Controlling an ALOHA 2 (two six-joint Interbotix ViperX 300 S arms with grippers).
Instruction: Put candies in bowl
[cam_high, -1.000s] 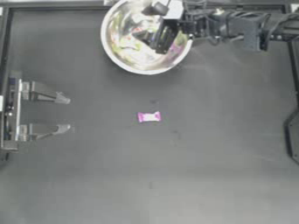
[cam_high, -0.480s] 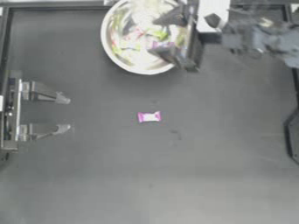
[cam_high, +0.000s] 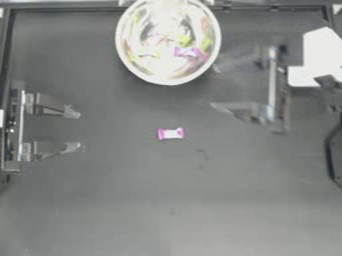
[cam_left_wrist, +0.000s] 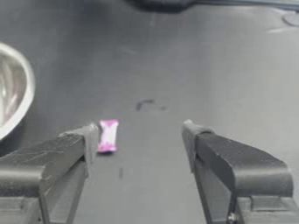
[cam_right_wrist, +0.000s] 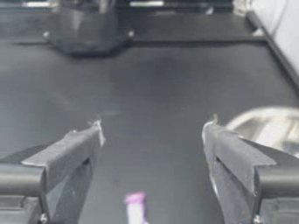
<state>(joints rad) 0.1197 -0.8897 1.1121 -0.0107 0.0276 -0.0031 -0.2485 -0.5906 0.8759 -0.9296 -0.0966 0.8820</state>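
The shiny bowl (cam_high: 167, 74) stands at the table's far middle edge. Wrapped candies lie inside it, among them a yellow-green one (cam_high: 184, 42) and a purple one (cam_high: 188, 52). One pink candy (cam_high: 170, 133) lies alone on the table's middle. My right gripper (cam_high: 230, 87), blurred by motion, hangs open right of the bowl and above the table. In the right wrist view the right gripper (cam_right_wrist: 153, 127) holds nothing, the pink candy (cam_right_wrist: 135, 210) shows low between its jaws and the bowl (cam_right_wrist: 265, 124) is off to one side. My left gripper (cam_high: 72, 130) is parked open at the left.
The left wrist view looks across the table from the left gripper (cam_left_wrist: 140, 129) to the pink candy (cam_left_wrist: 107, 135) and the bowl's rim (cam_left_wrist: 15, 109). The right arm's pale body (cam_high: 320, 57) fills the far right corner. Dark tabletop surrounds the lone candy.
My right gripper has left the bowl and swung out to its right and toward the table's middle, still open. The pink candy and the left arm have not moved.
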